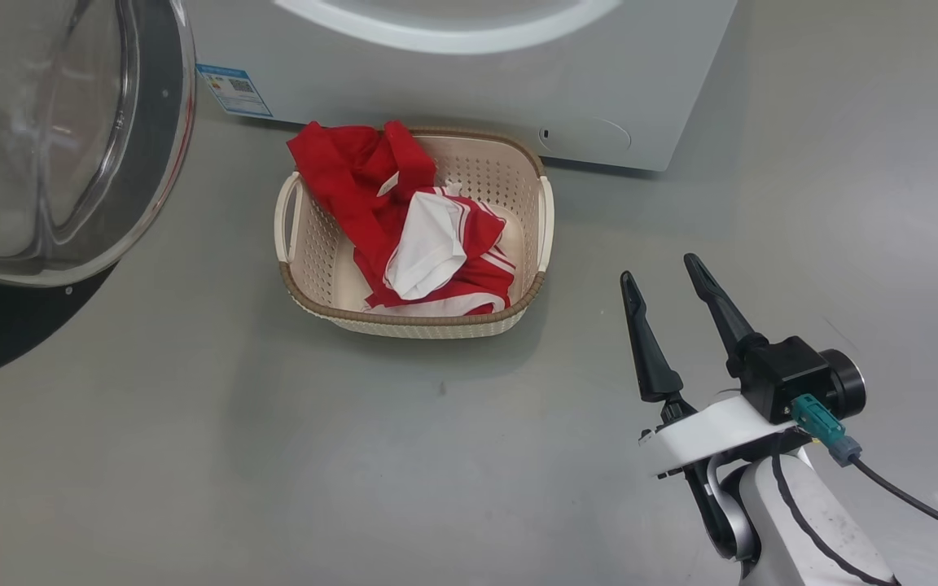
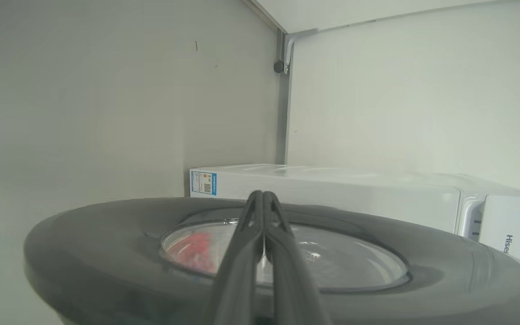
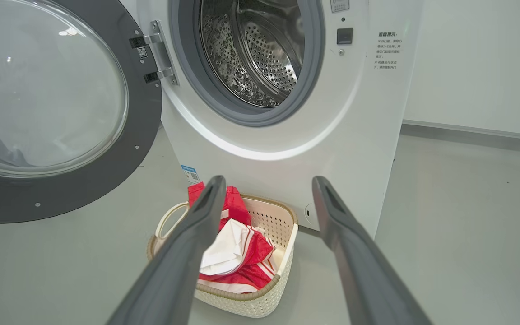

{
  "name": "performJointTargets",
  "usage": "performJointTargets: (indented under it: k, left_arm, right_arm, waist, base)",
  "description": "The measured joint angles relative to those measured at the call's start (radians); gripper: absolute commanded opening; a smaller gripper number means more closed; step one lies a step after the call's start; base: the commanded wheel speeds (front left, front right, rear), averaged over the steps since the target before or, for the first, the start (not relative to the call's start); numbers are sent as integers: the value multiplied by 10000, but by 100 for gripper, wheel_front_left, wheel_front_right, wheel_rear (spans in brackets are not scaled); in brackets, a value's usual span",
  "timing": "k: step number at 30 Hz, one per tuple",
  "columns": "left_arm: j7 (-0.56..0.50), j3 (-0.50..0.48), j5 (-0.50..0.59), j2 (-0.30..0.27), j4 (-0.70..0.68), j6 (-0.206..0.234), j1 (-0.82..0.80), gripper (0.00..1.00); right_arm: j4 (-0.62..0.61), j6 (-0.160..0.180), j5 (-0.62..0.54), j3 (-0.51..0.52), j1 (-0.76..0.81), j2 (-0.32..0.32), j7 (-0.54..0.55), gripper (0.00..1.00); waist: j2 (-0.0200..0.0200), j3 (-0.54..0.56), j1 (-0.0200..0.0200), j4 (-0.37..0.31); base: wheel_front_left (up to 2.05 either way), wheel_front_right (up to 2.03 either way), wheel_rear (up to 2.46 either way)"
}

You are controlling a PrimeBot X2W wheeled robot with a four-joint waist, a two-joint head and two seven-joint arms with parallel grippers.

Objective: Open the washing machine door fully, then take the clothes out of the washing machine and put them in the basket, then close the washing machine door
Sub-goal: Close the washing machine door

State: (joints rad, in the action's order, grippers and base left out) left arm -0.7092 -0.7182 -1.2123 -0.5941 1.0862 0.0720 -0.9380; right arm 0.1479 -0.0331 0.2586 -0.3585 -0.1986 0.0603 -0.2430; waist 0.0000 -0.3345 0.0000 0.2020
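Observation:
The washing machine door [image 1: 155, 163] stands swung open at the left, with its black rim and glass bowl [image 3: 39, 90] showing. The washing machine [image 3: 287, 149] shows a bare steel drum [image 3: 260, 54]. The red and white clothes [image 1: 404, 228] lie in the cream basket [image 1: 412, 321] on the floor before the machine; one red piece hangs over its back rim. My right gripper [image 1: 658, 268] is open and holds nothing, to the right of the basket. My left gripper [image 2: 262, 195] is shut, with nothing between its fingers, and lies over the door's outer face [image 2: 106, 243]. Whether it touches the door I cannot tell.
Bare grey floor [image 1: 355, 456] spreads in front of and to the right of the basket. A pale wall and a corner pipe [image 2: 282, 90] stand behind the machine. A cable [image 1: 900, 488] trails from my right wrist.

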Motion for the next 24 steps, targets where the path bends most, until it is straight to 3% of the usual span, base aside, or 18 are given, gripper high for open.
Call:
performJointTargets:
  k: [9,24]
  left_arm:
    - [-853,374,12,420,134,-522,130,0]
    - [-3384,585,-368,1122,257,-1478,404,0]
  right_arm:
    - [56,2,58,33,10,-2,-2,100]
    - [109,2,280,15,37,-10,-13,100]
  waist:
    - [0,332,0,89]
    - [0,729,0,249]
  base:
    - [0,0,0]
    - [0,0,0]
